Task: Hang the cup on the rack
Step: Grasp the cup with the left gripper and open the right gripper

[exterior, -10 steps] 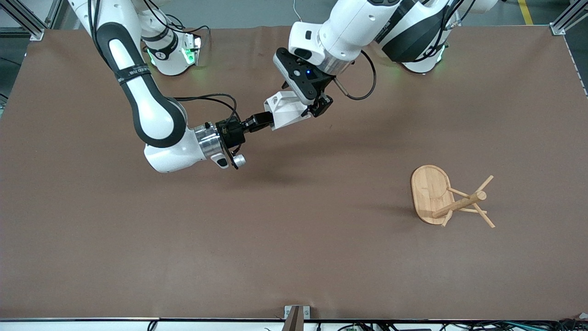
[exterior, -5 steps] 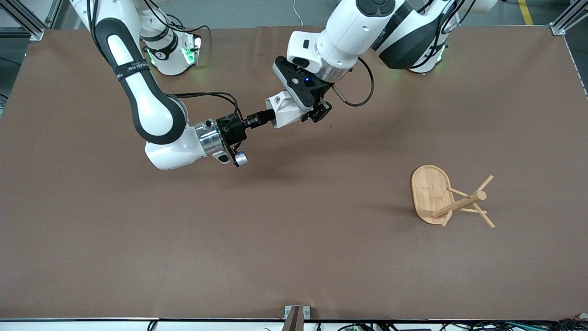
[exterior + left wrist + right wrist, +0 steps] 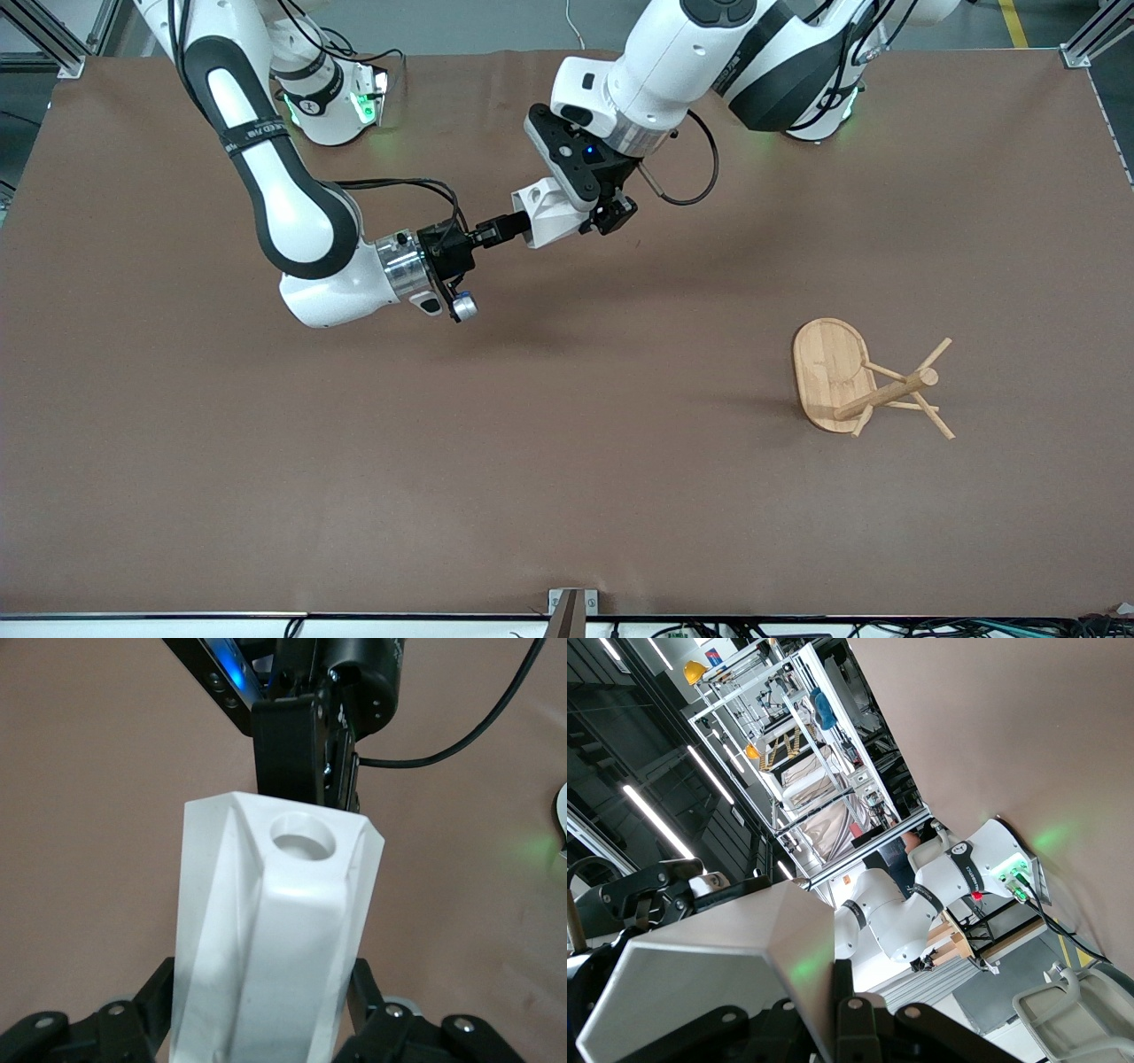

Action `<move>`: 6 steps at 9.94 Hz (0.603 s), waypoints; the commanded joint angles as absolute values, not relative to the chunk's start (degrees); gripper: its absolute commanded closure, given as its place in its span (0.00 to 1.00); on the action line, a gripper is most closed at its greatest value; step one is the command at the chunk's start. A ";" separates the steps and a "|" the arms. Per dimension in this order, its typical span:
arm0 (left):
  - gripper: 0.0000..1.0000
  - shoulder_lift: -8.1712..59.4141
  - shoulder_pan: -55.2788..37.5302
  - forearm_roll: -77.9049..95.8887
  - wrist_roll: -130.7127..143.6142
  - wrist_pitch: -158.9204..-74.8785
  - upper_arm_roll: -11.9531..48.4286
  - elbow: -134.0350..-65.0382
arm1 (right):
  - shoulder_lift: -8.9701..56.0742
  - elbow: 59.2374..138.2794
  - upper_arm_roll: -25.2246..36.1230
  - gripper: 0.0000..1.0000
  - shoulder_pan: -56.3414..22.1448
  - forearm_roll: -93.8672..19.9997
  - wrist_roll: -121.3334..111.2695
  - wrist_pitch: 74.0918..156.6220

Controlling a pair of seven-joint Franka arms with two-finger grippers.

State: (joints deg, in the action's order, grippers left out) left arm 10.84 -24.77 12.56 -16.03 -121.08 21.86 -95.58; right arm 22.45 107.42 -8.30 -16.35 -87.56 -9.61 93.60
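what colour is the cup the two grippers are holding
Plain white, no pattern. The cup shows best in the left wrist view.

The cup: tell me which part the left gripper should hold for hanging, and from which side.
Hold the cup by its faceted body, as the left gripper does now, fingers on the two flat walls flanking the handle. That leaves the handle's round hole free for a peg of the rack. The right gripper grips the cup's other end.

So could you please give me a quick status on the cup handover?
Both claws on the cup in the air: right claw at one end, left claw at the other. Rack stands unused toward the left arm's end. Nothing in the way.
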 commanded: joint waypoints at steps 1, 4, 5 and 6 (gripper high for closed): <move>1.00 11.60 -24.70 11.60 -15.82 -121.46 21.88 -96.77 | 19.86 109.43 -8.53 0.01 -16.17 -88.86 -7.83 93.86; 1.00 11.69 -24.35 11.60 -15.82 -121.46 21.88 -96.68 | 20.04 109.08 -8.00 0.00 -12.50 -82.38 -5.47 93.60; 1.00 11.69 -24.17 11.60 -15.82 -121.46 21.88 -96.68 | 20.04 108.46 -7.91 0.00 -11.26 -81.05 -2.93 93.78; 1.00 11.69 -24.17 11.60 -15.82 -121.46 21.88 -96.51 | 20.13 107.15 -7.30 0.00 -8.99 -77.47 -1.16 93.87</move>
